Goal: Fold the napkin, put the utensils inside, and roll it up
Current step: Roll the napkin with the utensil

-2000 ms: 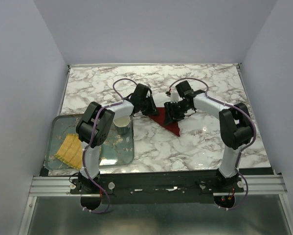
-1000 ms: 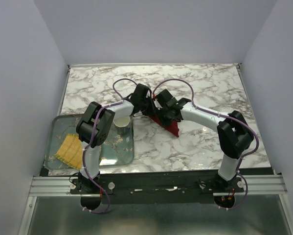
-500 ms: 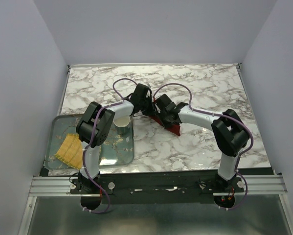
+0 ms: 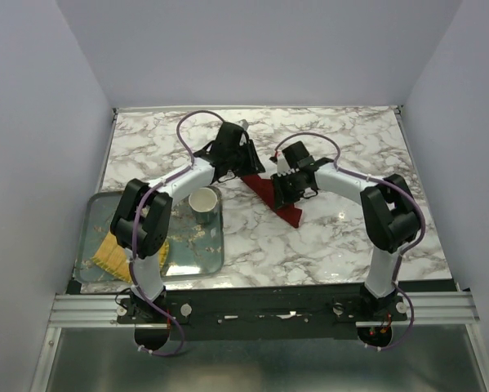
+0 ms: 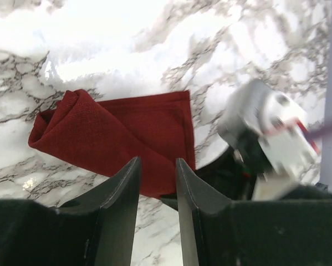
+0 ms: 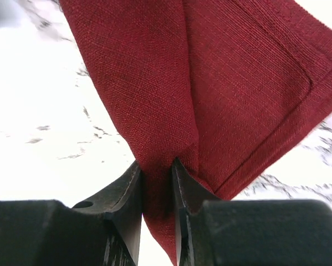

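Note:
The dark red napkin (image 4: 291,214) lies folded and bunched on the marble table, between the two arms. In the right wrist view a raised fold of the napkin (image 6: 238,83) is pinched between the jaws of my right gripper (image 6: 156,162), which is shut on it. My right gripper (image 4: 285,189) sits over the napkin's middle. My left gripper (image 5: 157,160) is open with nothing between its fingers, and hovers just short of the napkin (image 5: 127,133). Seen from above, the left gripper (image 4: 246,166) is at the napkin's far-left end. The utensils are out of view.
A metal tray (image 4: 89,237) lies at the near left, with a yellow woven mat (image 4: 113,253) on it. A white cup (image 4: 203,202) stands at the tray's right corner, close to the left arm. The right arm's wrist (image 5: 265,133) shows beyond the napkin.
My left gripper has opened and drawn back up and away from the napkin. My right gripper has closed on a fold of the napkin and stayed about in place.

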Available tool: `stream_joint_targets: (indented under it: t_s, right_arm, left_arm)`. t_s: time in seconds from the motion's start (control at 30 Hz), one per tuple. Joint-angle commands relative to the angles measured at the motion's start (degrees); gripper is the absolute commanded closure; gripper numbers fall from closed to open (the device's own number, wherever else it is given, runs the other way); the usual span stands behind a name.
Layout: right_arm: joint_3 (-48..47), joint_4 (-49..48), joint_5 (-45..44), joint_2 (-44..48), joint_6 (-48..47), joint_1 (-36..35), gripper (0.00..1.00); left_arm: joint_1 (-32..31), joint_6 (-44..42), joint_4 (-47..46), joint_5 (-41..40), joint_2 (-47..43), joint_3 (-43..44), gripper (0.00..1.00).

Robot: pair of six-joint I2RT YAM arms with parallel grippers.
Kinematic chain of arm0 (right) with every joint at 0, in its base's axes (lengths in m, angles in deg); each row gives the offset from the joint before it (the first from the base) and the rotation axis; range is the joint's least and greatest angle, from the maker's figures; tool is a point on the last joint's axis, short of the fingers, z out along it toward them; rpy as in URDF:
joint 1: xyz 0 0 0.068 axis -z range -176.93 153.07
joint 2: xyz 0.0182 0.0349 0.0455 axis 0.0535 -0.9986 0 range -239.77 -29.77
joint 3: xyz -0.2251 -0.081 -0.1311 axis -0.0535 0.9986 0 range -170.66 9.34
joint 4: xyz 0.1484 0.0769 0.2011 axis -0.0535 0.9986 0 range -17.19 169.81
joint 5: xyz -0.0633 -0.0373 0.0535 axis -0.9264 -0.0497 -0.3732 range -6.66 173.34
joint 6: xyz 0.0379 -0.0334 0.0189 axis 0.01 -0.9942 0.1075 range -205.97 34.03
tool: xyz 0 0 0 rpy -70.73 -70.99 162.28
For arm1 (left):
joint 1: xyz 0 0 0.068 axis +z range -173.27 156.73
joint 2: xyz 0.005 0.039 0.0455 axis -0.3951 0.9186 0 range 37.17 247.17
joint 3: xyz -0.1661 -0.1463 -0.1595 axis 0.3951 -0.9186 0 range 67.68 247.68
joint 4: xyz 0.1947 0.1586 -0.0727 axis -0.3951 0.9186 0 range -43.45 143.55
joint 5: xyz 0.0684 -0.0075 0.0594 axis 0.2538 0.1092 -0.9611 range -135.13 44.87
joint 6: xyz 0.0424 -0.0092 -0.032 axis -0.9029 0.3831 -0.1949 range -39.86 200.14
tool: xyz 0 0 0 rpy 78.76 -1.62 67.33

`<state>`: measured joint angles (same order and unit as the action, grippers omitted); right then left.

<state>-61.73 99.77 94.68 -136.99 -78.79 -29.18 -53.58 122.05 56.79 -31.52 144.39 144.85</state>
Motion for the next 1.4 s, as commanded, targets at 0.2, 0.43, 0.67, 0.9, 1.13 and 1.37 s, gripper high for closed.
stream_joint_targets:
  t_s: [0.2,0.43,0.67,0.9,1.13,1.37]
  right_arm:
    - [-1.4,2.0,34.5,-10.3,3.3,10.9,0.67]
    - [-2.2,2.0,34.4,-10.4,2.6,11.9,0.61]
    - [-0.5,3.8,20.8,-1.5,0.9,10.2,0.49]
    - [-1.4,6.7,-9.1,6.7,2.7,0.1,0.39]
    - [-4.7,7.8,-24.3,3.6,3.4,-7.5,0.38]
    - [-6.1,7.0,-28.7,-1.1,3.4,-11.2,0.38]
  left_arm:
    - [-1.3,1.2,-1.2,2.8,1.7,0.2,0.64]
    - [-1.6,1.6,-2.1,3.0,8.2,3.2,0.66]
    - [-1.2,1.2,-2.6,1.7,11.0,2.3,0.68]
    - [-1.2,1.4,-3.0,1.9,9.5,0.8,0.68]
    - [-1.2,1.1,-2.6,1.8,8.7,0.4,0.68]
    - [-1.2,1.6,-2.9,2.0,8.7,0.0,0.69]
